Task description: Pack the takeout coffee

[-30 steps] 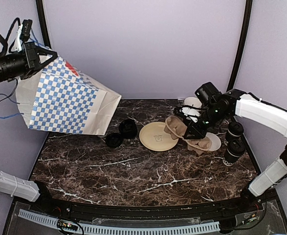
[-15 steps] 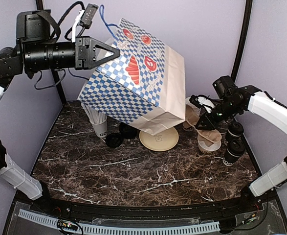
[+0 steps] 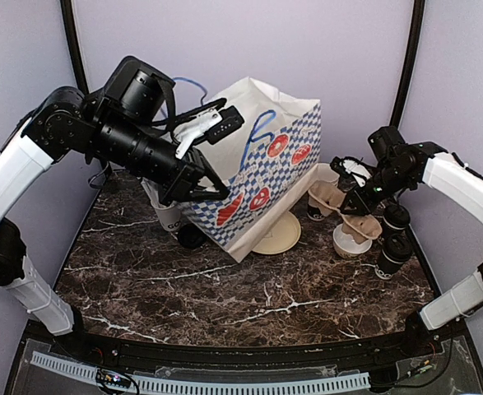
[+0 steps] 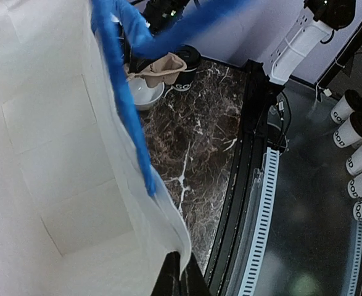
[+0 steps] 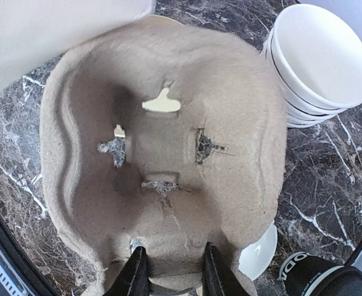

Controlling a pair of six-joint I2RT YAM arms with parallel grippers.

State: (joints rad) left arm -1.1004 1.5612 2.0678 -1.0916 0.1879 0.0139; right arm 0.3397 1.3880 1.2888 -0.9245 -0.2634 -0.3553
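My left gripper (image 3: 215, 191) is shut on the rim of a blue-checked paper bag (image 3: 266, 164), which hangs tilted over the middle of the table. The left wrist view shows the bag's white inside (image 4: 51, 154) and a blue handle (image 4: 122, 98), with the rim pinched in the left gripper (image 4: 181, 280). My right gripper (image 3: 358, 196) is shut on a brown pulp cup carrier (image 3: 333, 202), held off the table; the carrier (image 5: 162, 142) fills the right wrist view above the right gripper (image 5: 170, 271). Two lidded black takeout coffee cups (image 3: 395, 239) stand at the right. Another black cup (image 3: 169, 218) stands behind the bag.
A beige plate (image 3: 280, 237) lies partly under the bag, and a loose black lid (image 3: 192, 237) sits by its left side. A white bowl (image 3: 348, 243) lies under the carrier. Stacked white bowls (image 5: 319, 61) stand behind. Several white cups with black lids (image 4: 353, 142) sit off the table.
My left arm has swung the bag from high at the left down to the table's middle, turning it. My right gripper has carried the carrier up and to the right.
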